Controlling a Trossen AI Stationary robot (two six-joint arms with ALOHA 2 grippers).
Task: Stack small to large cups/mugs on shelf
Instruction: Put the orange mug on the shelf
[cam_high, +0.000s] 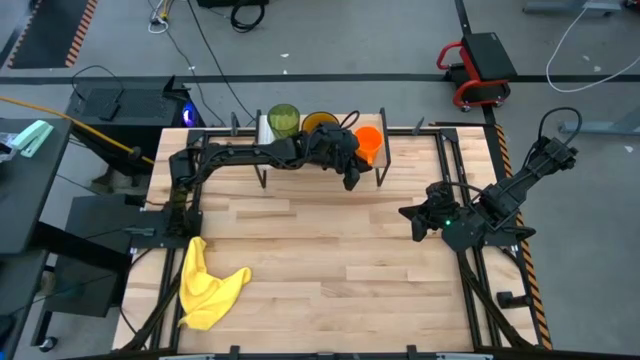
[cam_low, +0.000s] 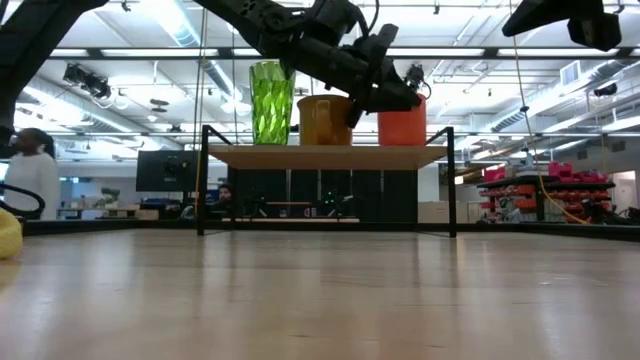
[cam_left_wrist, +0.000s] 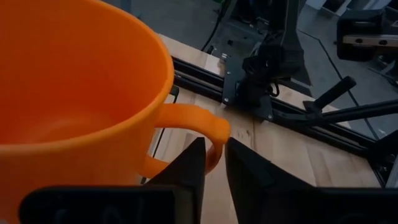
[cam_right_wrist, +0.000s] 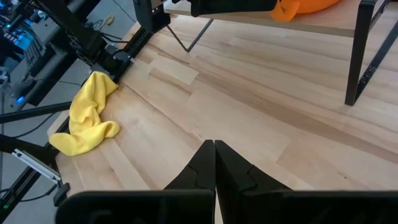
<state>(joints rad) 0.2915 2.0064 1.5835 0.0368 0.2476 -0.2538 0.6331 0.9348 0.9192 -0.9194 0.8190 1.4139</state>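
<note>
**Desk:** Run me along the shelf, left to right.

**Me:** On the shelf (cam_low: 325, 156) I see three vessels in a row, all upright, mouths up. At its left end is the green tumbler (cam_low: 270, 102), tallest of the three. Just beside it, mid-shelf, is the amber mug (cam_low: 322, 120). At the right end is the orange mug (cam_left_wrist: 74, 106), standing on the board.

**Desk:** Which way is the orange handle turned?

**Me:** In my left wrist view the handle (cam_left_wrist: 193, 134) sticks out sideways from the mug, toward the right arm's base. My left gripper (cam_left_wrist: 214, 171) is right at it: the fingers stand a little apart with the handle loop in the gap. I cannot tell if they touch it.

**Desk:** The other arm?

**Me:** The right gripper (cam_right_wrist: 214, 158) waits over the table, well right of the shelf and nearer me, fingers pressed together, holding nothing.

**Desk:** Anything else?

**Me:** A yellow cloth (cam_high: 208, 285) lies crumpled well apart from the shelf, off its left end.
</note>
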